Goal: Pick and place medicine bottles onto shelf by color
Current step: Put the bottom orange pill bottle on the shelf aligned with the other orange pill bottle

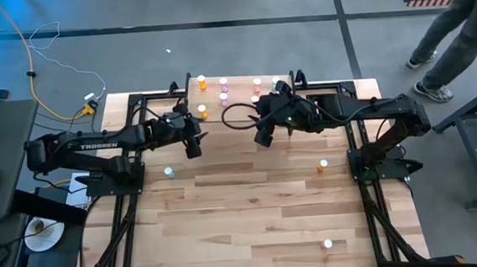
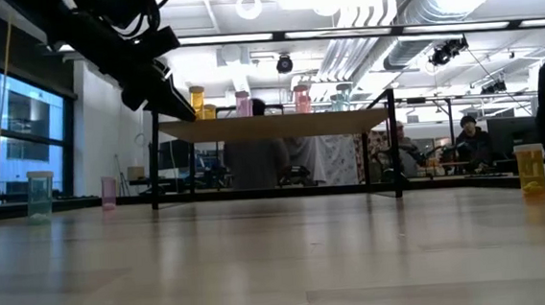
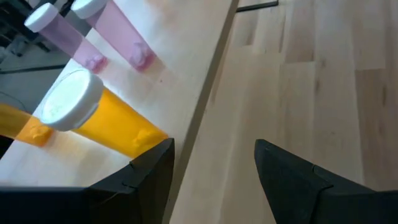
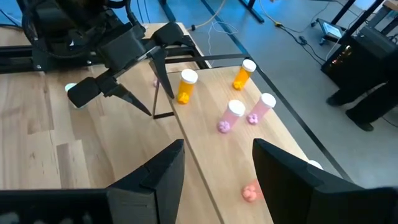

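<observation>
The shelf (image 1: 237, 96), top centre of the high view, already carries orange bottles (image 1: 201, 83) at its left and pink bottles (image 1: 223, 86) beside them. A teal bottle (image 1: 169, 172) and an orange bottle (image 1: 323, 166) wait mid-frame on the surface (image 1: 253, 225). The left tool (image 1: 193, 145) hangs open and empty at the shelf's left edge; the right tool (image 1: 262, 137) is open and empty too. The next pick is best made from straight above, closing on the body under the cap.

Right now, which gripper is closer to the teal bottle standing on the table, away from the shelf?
The left gripper. It hangs above and away from the teal bottle, toward the shelf. The right gripper is farther off, across the table's middle.
</observation>
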Robot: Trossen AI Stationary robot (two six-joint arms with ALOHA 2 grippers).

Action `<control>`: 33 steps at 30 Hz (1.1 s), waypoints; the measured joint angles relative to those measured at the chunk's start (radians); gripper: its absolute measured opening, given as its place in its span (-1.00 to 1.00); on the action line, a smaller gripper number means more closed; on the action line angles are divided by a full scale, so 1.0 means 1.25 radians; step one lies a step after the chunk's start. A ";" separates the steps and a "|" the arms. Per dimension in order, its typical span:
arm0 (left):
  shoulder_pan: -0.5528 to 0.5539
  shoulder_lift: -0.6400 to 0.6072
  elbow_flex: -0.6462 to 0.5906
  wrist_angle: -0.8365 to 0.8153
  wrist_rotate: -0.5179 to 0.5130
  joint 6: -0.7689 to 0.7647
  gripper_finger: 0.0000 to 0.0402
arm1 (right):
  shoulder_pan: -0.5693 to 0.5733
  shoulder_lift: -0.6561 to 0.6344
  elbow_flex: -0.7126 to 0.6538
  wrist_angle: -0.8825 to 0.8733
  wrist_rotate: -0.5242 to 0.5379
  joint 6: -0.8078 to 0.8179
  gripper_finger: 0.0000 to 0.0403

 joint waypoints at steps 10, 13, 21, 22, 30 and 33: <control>0.026 0.000 0.000 0.002 0.041 0.000 0.06 | 0.000 0.000 0.000 -0.002 -0.001 -0.012 -0.10; 0.026 0.000 0.000 0.002 0.046 0.006 0.06 | 0.000 0.000 0.000 -0.002 -0.001 -0.011 -0.10; 0.030 0.000 0.000 0.056 0.043 0.013 0.06 | 0.000 0.000 0.000 -0.002 -0.002 -0.010 -0.10; 0.033 0.000 0.000 0.056 0.043 0.012 0.06 | 0.000 0.000 0.000 -0.002 -0.001 -0.010 -0.10; 0.076 0.004 0.000 0.060 0.042 0.000 0.06 | 0.000 0.000 0.000 -0.002 -0.002 -0.015 -0.10; 0.086 0.004 0.000 0.072 0.056 0.000 0.06 | 0.000 0.000 0.000 -0.002 -0.002 -0.015 -0.10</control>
